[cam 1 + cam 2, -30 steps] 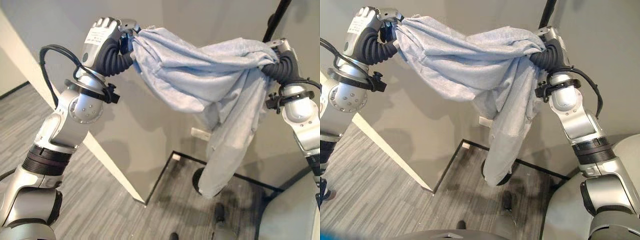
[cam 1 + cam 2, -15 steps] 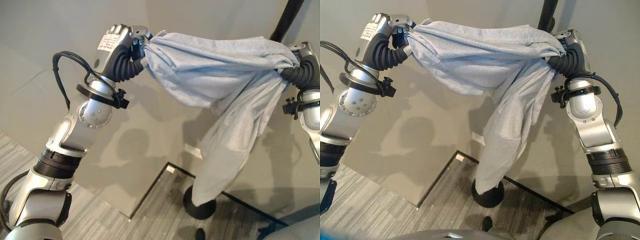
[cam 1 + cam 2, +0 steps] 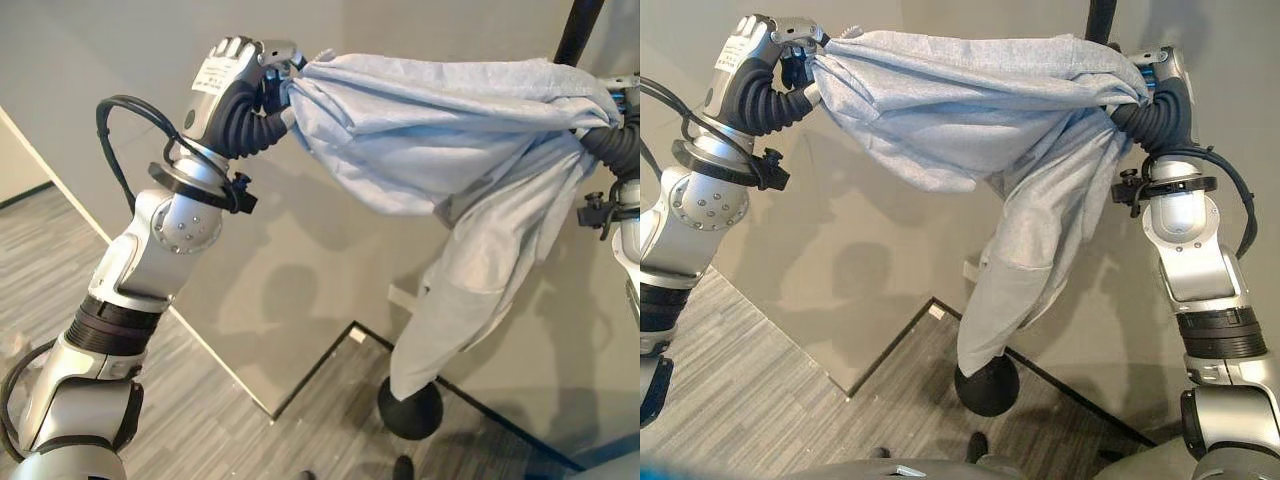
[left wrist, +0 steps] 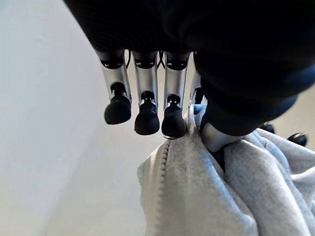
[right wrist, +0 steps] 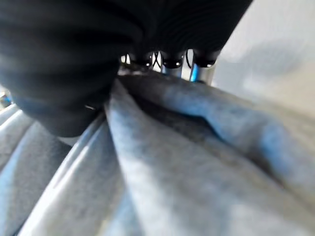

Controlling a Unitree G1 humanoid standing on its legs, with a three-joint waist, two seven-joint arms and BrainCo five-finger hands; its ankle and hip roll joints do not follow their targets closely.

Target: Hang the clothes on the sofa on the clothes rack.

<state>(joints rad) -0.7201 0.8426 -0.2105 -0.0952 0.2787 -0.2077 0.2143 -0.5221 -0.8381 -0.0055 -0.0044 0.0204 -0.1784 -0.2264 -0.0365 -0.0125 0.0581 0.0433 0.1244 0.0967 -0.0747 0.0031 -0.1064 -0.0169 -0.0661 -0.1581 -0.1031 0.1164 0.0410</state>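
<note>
Spanning both hands (image 3: 775, 45) (image 3: 1155, 85): garment (image 3: 970, 110)

You face a plain grey wall (image 3: 300, 250) that meets a paler wall (image 3: 20, 160) at a corner on your left. Below lies grey striped carpet (image 3: 200, 420), with a dark line (image 3: 320, 365) bordering a darker floor patch (image 3: 940, 400) near the wall's foot.

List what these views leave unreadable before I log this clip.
- Rack top: the black pole is cut off by the upper edge in both eye views, so no hooks or arms show.
- Right hand fingers: buried in the grey garment; the right wrist view is blurred.
- Pole's middle: hidden behind the hanging cloth, above the round base.
</note>
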